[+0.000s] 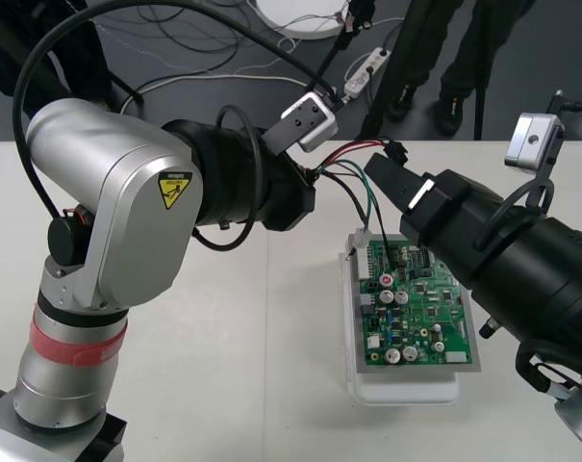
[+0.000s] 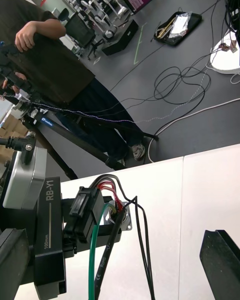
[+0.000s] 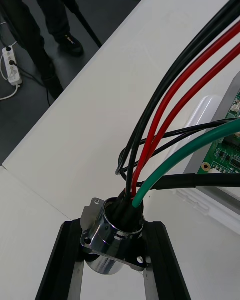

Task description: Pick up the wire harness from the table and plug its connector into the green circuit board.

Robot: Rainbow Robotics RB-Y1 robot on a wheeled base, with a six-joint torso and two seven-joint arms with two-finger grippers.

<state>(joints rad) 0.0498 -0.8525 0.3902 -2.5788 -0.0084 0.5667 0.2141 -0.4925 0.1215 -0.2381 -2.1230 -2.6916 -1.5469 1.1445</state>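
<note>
Left wrist view: my left gripper [image 3: 112, 240] clamps the round flanged metal socket [image 3: 117, 222]; its thin wires [image 3: 170, 107] reach the green circuit board [image 3: 227, 152], insertion unconfirmed. My right gripper [image 1: 392, 159] waits released beside them.

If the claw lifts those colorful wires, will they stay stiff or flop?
Probably floppy: the wires curve loosely from the metal socket in the left claw toward the green board. The socket looks solid, so likely heavy for its size, and shiny, maybe slippery.
</note>
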